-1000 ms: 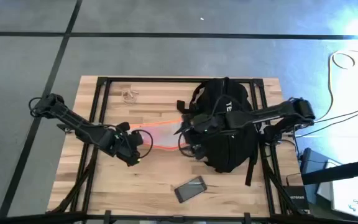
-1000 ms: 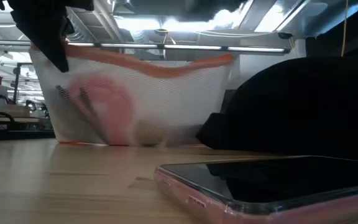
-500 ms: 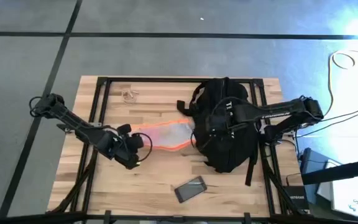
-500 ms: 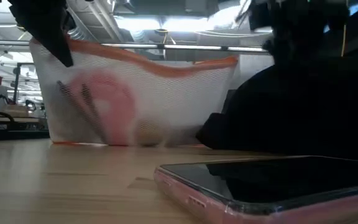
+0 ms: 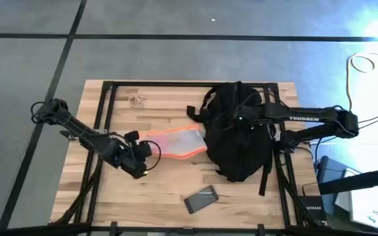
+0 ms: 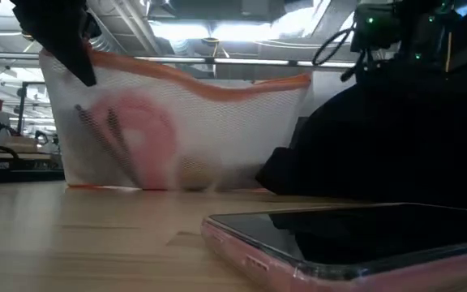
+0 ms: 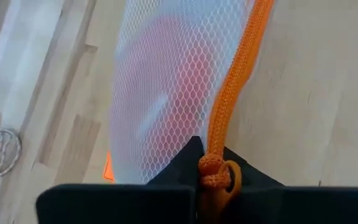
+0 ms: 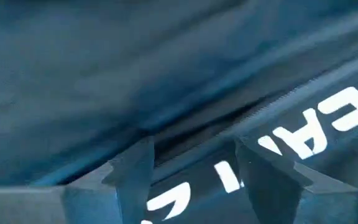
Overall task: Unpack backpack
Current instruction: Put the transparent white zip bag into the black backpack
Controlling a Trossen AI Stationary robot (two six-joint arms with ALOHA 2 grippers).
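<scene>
The black backpack (image 5: 238, 141) lies on the table's right half, its white lettering (image 8: 303, 134) showing in the right wrist view. A white mesh pouch (image 5: 176, 141) with an orange zipper and something pink inside (image 6: 140, 134) stands on its lower edge (image 6: 169, 187). Its right end is by the backpack (image 6: 396, 146). My left gripper (image 5: 146, 152) is shut on the pouch's left end. My right gripper (image 5: 238, 121) is open above the backpack's top. Whether its fingers (image 8: 132, 177) touch the fabric cannot be told. My left gripper pinches the end of the pouch's orange zipper (image 7: 215, 163), at the upper left corner, between its two fingers. The fingers (image 6: 59, 40) come slanting down from the table's left. The corner is held up, and the zipper edge (image 6: 193, 81) sags slightly toward the backpack.
A phone in a pink case (image 5: 201, 198) lies screen-up near the front edge, close to the low camera (image 6: 339, 235). A small coil of cord (image 5: 136, 100) lies at the far left. Backpack straps (image 5: 266, 174) trail toward the right front.
My right gripper has moved from the pouch's right end toward the table's right and far edges, up over the backpack's top. The pouch has stayed standing in my left gripper's hold.
</scene>
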